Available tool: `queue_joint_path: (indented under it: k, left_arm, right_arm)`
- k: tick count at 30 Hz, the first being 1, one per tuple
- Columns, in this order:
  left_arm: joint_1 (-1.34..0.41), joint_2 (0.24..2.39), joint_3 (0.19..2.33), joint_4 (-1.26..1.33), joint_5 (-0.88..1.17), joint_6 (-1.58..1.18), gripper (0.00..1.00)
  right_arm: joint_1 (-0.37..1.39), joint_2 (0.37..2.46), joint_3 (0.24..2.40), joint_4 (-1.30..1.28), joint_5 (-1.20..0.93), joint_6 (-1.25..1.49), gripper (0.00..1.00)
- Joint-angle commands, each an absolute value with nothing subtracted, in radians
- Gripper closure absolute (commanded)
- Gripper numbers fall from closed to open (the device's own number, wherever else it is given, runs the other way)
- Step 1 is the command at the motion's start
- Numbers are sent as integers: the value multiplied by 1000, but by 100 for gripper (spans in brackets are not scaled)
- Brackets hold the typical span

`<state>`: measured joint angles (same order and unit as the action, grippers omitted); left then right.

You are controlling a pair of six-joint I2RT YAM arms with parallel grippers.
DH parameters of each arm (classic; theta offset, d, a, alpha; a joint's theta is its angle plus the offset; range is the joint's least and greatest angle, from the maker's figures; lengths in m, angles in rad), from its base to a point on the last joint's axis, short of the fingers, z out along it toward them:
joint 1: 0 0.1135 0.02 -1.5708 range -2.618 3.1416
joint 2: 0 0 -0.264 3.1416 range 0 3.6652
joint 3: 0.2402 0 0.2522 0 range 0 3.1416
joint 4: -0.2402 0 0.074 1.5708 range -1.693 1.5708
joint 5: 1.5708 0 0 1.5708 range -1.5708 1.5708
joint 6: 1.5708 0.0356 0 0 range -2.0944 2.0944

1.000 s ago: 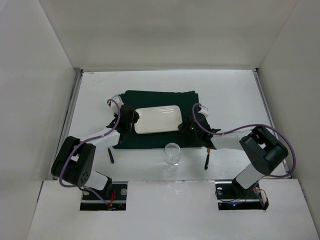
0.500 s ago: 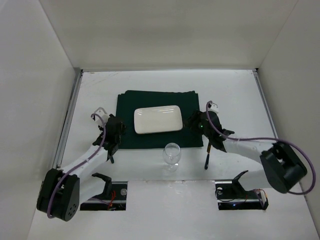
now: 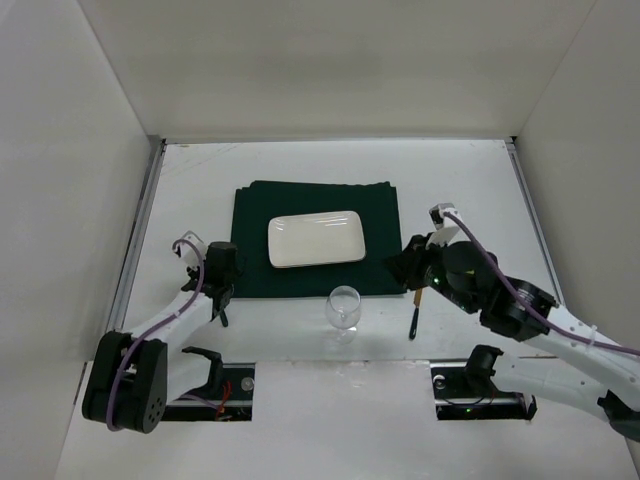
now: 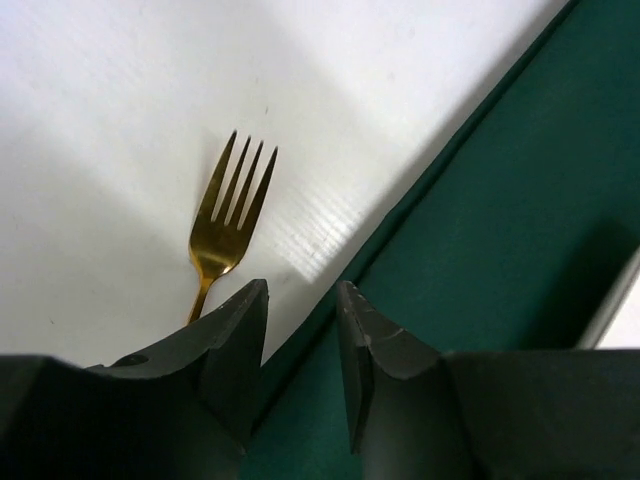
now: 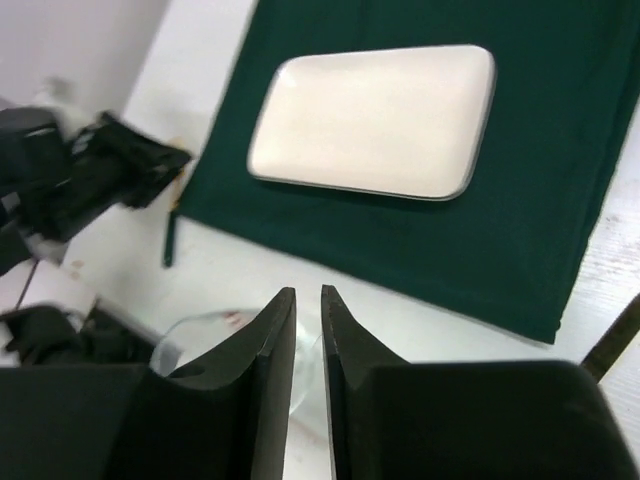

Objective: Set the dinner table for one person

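The white dinner table [image 3: 460,190] carries a dark green cloth [image 3: 255,215] with a white rectangular plate [image 3: 316,238] on it. A gold fork [image 4: 235,205] with a black handle [image 3: 223,316] lies just off the cloth's left edge. My left gripper [image 3: 221,285] [image 4: 303,290] hovers over the fork's handle and that edge, open, with nothing between its fingers. A clear wine glass [image 3: 344,305] stands in front of the cloth. My right gripper [image 3: 395,263] [image 5: 307,292] is raised at the cloth's right edge, pointing at the plate [image 5: 375,120]. Its jaws are a thin slit apart and empty.
A black-handled utensil [image 3: 413,312] lies on the table right of the glass, under the right arm. White walls enclose the table on three sides, with metal strips [image 3: 527,215] along the side edges. The arm bases [image 3: 210,385] sit at the near edge.
Both arms have drawn away from the plate. The left one went left and nearer, over the fork. The right one lifted back to the right and its jaws closed up.
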<state>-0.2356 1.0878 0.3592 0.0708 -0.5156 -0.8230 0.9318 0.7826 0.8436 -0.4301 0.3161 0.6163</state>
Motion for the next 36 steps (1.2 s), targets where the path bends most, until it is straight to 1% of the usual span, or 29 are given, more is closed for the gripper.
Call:
queue_joint_path:
  k: [1,4,6,8,9,11,20,24,30,36]
  left_arm:
    - [-243,1127,345,106,-479,-853,70]
    - [-257,1143,341,121,-477,-856,71]
    - [-263,1147,333,141,-471,-857,71]
    - [-271,1144,333,144,-465,-857,72]
    - [-278,1140,330,147,-465,-861,72]
    - [-295,1140,328,161,-471,-867,72]
    - [-341,1209,353,212,-466,-867,72]
    - [-343,1112,333,192,-500,-848,72]
    - [-367,915,331,149,-546,-819,66]
    - [-426,841,341,184,-569,-804,65]
  right_arm:
    - [1028,782,975,-678,351,551,76]
    - [1136,845,1057,-750,376,523,67]
    - [1191,899,1103,-779,408,499,57]
    - [1216,949,1140,-793,434,476,50]
    - [1220,971,1155,-793,439,460,47]
    - [1225,1008,1180,-792,437,436,46]
    - [1231,1140,1255,-776,419,374,45]
    - [1234,1173,1275,-781,404,368,47]
    - [1229,1239,1284,-793,396,344,50]
    - [1194,1272,1272,-791,396,336,61]
